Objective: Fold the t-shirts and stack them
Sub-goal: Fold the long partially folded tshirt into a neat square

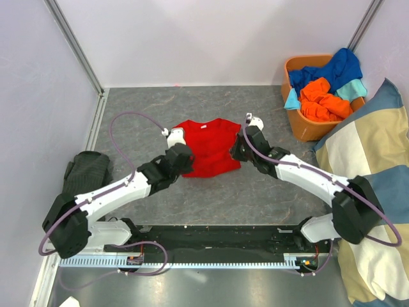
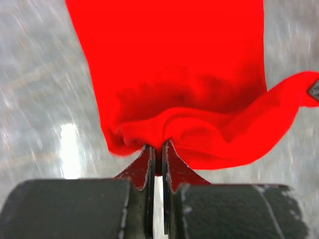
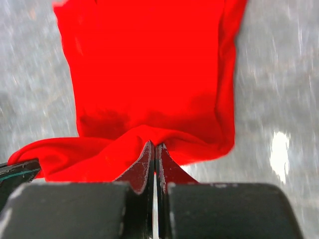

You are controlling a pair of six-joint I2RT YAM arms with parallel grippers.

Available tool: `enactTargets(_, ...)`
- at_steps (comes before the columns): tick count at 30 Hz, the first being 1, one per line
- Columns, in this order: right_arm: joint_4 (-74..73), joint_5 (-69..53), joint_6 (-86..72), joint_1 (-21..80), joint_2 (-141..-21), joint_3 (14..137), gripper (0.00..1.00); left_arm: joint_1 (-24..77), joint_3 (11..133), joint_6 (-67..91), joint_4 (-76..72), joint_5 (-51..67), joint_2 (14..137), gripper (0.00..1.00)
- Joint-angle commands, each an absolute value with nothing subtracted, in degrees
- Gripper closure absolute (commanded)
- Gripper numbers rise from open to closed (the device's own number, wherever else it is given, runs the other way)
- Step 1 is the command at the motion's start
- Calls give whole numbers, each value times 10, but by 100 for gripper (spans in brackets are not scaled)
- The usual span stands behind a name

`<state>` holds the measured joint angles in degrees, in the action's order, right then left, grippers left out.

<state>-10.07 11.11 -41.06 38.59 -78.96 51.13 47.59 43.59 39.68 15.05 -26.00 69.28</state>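
step: fold red t-shirt [image 1: 208, 148], lying mid-bench [image 1: 275, 192] | left jaws: pinched shut on its left edge | right jaws: pinched shut on its right edge (cloth bunched at both tips) | tip: lift both sides level, even tension, lay fold flat

Open grey mottled tabletop [image 1: 192, 109] runs from the red fabric t-shirt [image 1: 208, 150] to the white back wall [image 1: 211, 38]. The far right corner is blocked by an orange plastic basket [image 1: 310, 131] heaped with bright fabric shirts [image 1: 326, 89]. A blue-and-beige checked cushion [image 1: 370, 166] crowds the white right arm [image 1: 307, 173]. A dark bundled cloth [image 1: 86, 169] lies just beside the white left arm [image 1: 115, 192]. Both arms flank the near centre.
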Motion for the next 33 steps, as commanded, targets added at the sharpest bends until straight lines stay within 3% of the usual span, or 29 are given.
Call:
enactTargets(1, -47, 128, -377, 359, -844, 590, 100, 412, 493, 313, 59, -233, 735, 98)
enactTargets(13, -28, 73, -330, 279, -1034, 776, 100, 309, 644, 243, 5, -164, 892, 98)
enactTargets(21, -20, 26, -335, 243, -1139, 852, 99, 269, 676, 232, 2, -149, 973, 95)
enactTargets(22, -17, 22, -334, 240, -1154, 864, 88, 266, 676, 232, 2, -155, 986, 88)
enactTargets(23, -16, 16, -329, 232, -1162, 870, 74, 260, 677, 225, 3, -163, 991, 70)
enactTargets(24, -17, 17, -325, 227, -1167, 877, 47, 257, 681, 225, 4, -217, 997, 48)
enactTargets(25, -17, 17, -323, 210, -1171, 886, 38, 250, 686, 226, 10, -246, 1004, 1)
enactTargets(27, -12, 21, -321, 191, -1163, 882, 26, 208, 707, 239, 48, -275, 1009, 0)
enactTargets(33, -8, 14, -305, 151, -1102, 816, 21, 116, 665, 273, 37, -236, 941, 0)
